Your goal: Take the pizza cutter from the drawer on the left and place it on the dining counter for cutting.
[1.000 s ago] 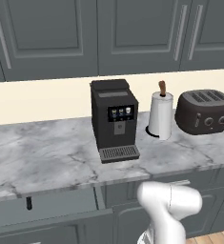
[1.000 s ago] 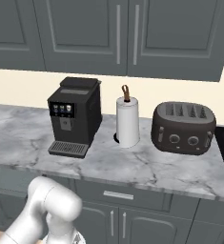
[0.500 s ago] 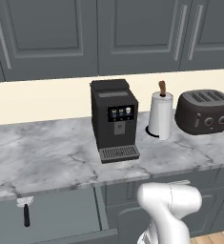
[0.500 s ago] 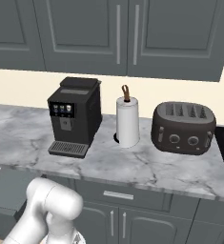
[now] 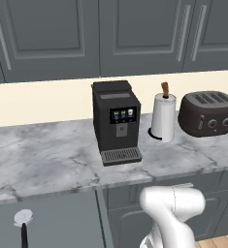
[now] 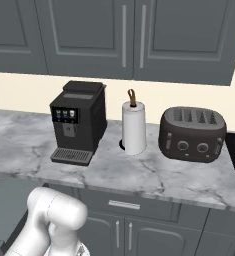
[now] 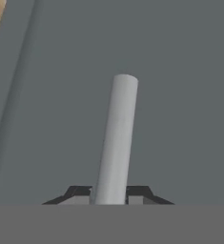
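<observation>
jaws: my gripper point(image 7: 109, 193) clamps the silver bar handle point(image 7: 117, 138), I think | pizza cutter point(image 5: 23, 223) lies in the open drawer point(image 5: 62, 220), wheel at 12, black handle toward 6

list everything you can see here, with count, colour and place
pizza cutter: 1, silvery wheel, black handle, in the open drawer
drawer: 1, dark grey, pulled out at lower left
drawer handle: 1, silver bar, between the fingertips
coffee machine: 1, black, on the marble worktop
paper towel roll: 1, white, right of the coffee machine
toaster: 1, dark, far right
upper cabinets: dark grey, above
gripper: 1, dark tips either side of the handle
</observation>
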{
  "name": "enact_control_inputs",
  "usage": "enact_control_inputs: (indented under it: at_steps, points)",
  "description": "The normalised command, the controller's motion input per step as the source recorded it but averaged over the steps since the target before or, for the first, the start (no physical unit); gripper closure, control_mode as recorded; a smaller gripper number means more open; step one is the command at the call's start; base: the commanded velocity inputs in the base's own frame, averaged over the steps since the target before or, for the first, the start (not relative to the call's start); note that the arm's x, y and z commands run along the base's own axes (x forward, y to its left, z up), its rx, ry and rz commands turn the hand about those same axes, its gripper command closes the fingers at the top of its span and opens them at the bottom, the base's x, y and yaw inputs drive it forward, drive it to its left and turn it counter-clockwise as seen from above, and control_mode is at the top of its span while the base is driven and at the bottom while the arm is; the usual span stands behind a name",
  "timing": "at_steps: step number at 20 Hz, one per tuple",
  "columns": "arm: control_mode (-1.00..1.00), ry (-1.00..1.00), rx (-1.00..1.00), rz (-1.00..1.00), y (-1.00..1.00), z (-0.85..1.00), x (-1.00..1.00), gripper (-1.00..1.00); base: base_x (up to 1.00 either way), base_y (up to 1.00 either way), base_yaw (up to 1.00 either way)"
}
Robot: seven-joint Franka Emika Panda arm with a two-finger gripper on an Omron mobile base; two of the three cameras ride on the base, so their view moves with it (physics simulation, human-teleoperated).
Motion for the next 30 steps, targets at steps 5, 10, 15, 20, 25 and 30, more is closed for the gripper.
enact_control_inputs:
  at_steps: [5,10,15,20,25,30]
  points:
    - [-1.00,0.00,0.00,0.00,0.10,-0.09,-0.78,1.00,0.00,0.00,0.00]
    - [-1.00,0.00,0.00,0.00,0.10,-0.01,-0.67,1.00,0.00,0.00,0.00]
    - [-1.00,0.00,0.00,0.00,0.11,0.00,-0.55,-1.00,0.00,0.00,0.00]
    - [-1.00,0.00,0.00,0.00,0.06,0.37,-0.48,-1.00,0.00,0.00,0.00]
    - [-1.00,-0.03,0.00,0.00,0.15,0.99,-0.45,-1.00,0.00,0.00,0.00]
    - [-1.00,-0.03,0.01,-0.01,0.06,1.00,-0.38,-1.00,0.00,0.00,0.00]
